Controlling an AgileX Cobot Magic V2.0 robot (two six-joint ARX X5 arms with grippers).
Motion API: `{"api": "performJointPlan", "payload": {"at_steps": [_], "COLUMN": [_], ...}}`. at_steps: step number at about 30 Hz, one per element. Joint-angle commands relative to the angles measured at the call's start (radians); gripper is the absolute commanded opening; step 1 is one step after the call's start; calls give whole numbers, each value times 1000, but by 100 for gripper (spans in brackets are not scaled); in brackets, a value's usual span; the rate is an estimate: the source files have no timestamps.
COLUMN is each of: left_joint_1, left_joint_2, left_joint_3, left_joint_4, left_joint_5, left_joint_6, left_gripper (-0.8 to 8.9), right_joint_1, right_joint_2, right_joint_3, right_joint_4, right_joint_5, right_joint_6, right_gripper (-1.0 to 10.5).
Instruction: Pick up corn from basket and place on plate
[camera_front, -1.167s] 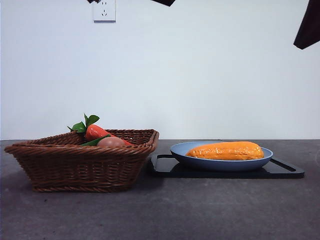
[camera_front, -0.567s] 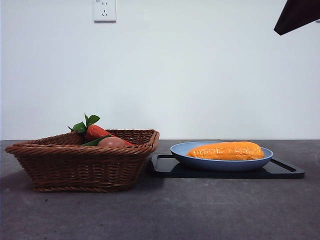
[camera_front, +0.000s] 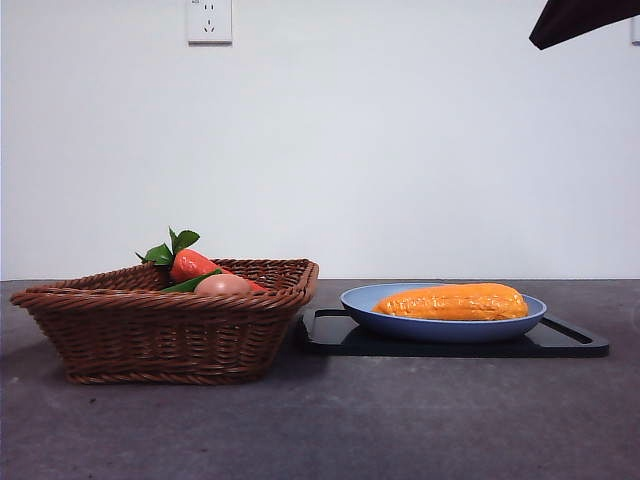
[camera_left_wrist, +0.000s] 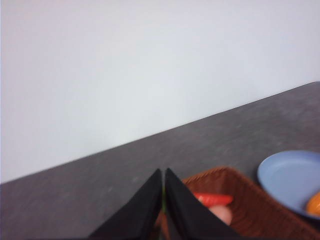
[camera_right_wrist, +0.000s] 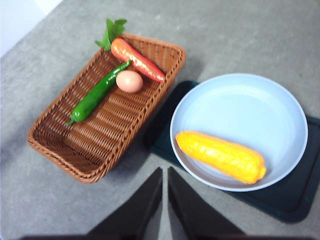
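Note:
The orange-yellow corn (camera_front: 455, 302) (camera_right_wrist: 221, 156) lies on its side in the light-blue plate (camera_front: 440, 326) (camera_right_wrist: 250, 105), free of any gripper. Left of the plate stands the brown wicker basket (camera_front: 150, 330) (camera_right_wrist: 100, 145). My right gripper (camera_right_wrist: 164, 172) hovers high above the table, shut and holding nothing, with the plate and basket below it; in the front view a dark arm tip (camera_front: 580, 18) shows at the top right corner. My left gripper (camera_left_wrist: 163, 176) is shut and empty, raised above the basket (camera_left_wrist: 250, 192), and the plate's rim (camera_left_wrist: 280, 172) sits beyond it.
In the basket lie a red-orange carrot with green leaves (camera_right_wrist: 137, 59) (camera_front: 190, 263), a green pepper (camera_right_wrist: 97, 95) and a pinkish-tan egg (camera_right_wrist: 129, 81) (camera_front: 222, 284). A flat black tray (camera_front: 570, 340) (camera_right_wrist: 280, 200) lies under the plate. A wall socket (camera_front: 208, 20) is on the back wall.
The dark arm tip at the top right has risen and shifted left along the top edge. A second dark tip at the top centre has left the view. Corn, plate and basket have not moved.

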Motion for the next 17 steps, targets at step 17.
{"api": "performJointPlan", "payload": {"at_steps": [17], "left_joint_1": [67], "left_joint_2": [-441], "left_joint_3": [-503], "left_joint_4": [4], "left_joint_5": [-58], "left_joint_6": [-33], "left_gripper": [8], "right_joint_1": [4], "right_joint_2": [7], "right_joint_3": [10], "right_joint_4": [101], "right_joint_5": [-2], "right_joint_6": [6], "right_gripper": [4]}}
